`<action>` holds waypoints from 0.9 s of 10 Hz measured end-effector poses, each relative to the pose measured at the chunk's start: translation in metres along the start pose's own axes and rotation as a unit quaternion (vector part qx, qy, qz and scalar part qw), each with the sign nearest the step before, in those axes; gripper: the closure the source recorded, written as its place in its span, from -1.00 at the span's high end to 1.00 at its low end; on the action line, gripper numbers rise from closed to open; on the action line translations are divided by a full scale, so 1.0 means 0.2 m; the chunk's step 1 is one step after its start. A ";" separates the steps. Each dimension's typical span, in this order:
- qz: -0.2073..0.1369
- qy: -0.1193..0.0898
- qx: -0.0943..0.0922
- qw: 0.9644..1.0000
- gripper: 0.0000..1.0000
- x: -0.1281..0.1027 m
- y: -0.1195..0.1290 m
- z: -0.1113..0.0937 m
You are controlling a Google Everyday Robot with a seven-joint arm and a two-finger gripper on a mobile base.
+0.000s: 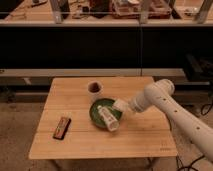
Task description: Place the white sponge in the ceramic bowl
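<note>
Hand (126, 106) grips white sponge (120, 104) over ceramic bowl's (95, 113) rim.

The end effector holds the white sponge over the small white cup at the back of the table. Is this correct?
Not quite. The camera view shows the end effector holding the white sponge at the right rim of the ceramic bowl, not over the small white cup, which stands behind it.
</note>
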 end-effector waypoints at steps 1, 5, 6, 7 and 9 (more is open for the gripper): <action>-0.010 -0.005 0.008 1.000 -1.00 0.05 -0.01 0.06; -0.026 -0.022 0.029 0.999 -0.71 0.13 -0.03 0.22; -0.029 -0.024 0.030 0.999 -0.55 0.15 -0.03 0.23; -0.032 -0.026 0.031 0.999 -0.34 0.17 -0.03 0.25; -0.034 -0.029 0.030 0.999 0.09 0.18 -0.02 0.25</action>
